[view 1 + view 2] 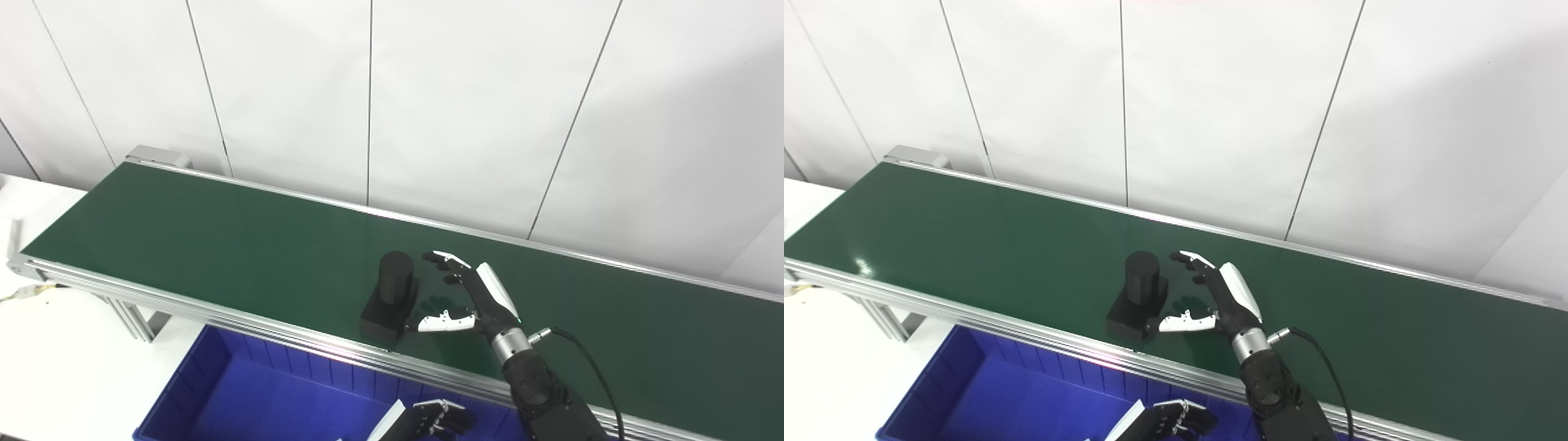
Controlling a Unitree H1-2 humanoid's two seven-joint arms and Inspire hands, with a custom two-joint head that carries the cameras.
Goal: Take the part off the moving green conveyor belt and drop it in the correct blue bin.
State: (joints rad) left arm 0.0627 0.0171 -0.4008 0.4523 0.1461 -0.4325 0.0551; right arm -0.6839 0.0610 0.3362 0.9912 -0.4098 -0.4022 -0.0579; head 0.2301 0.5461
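Observation:
A black part (390,296), a flat block with an upright cylinder on it, stands on the green conveyor belt (214,245) near its front edge. My right hand (468,297) is open just to the right of the part, fingers spread toward the cylinder and thumb reaching toward the block's base; it holds nothing. My left hand (429,421) hangs low at the bottom edge over the blue bin (245,392), fingers curled, only partly in view.
The belt runs diagonally from upper left to lower right with aluminium rails (275,327) along its sides. A white panelled wall stands behind. A white table surface (55,373) lies at the lower left, beside the bin.

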